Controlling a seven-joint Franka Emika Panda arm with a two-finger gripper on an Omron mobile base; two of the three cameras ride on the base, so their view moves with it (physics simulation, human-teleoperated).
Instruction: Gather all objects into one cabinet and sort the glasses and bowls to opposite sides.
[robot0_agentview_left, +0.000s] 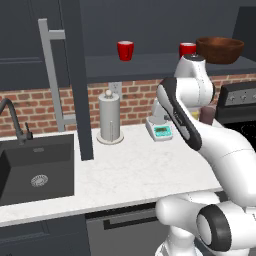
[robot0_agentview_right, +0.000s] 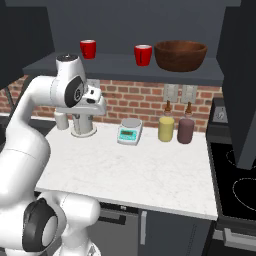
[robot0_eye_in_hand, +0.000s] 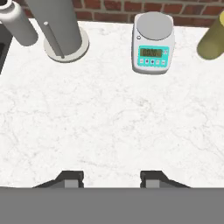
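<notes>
Left base view is showing two small red cups, one (robot0_agentview_left: 125, 50) toward the left end of the open cabinet's shelf (robot0_agentview_left: 150, 66) and another (robot0_agentview_left: 187, 49) sitting just beside the wide brown bowl (robot0_agentview_left: 220, 49) at the right end; nothing looks sorted yet, and the blue bowl is not appearing; the open navy door (robot0_agentview_left: 80, 75) with its grey bar handle (robot0_agentview_left: 52, 75) is standing out over the countertop (robot0_agentview_left: 130, 165), narrowing room on the left, near the paper-towel holder (robot0_agentview_left: 110, 118).

Right base view is giving the same shelf from the other side; bottles (robot0_agentview_right: 166, 127) and a kitchen scale (robot0_agentview_right: 130, 131) are crowding the counter's back edge, while its middle and front are lying free.

Hand view is looking down at bare marble; the gripper (robot0_eye_in_hand: 109, 180) is hanging spread and holding nothing.
</notes>
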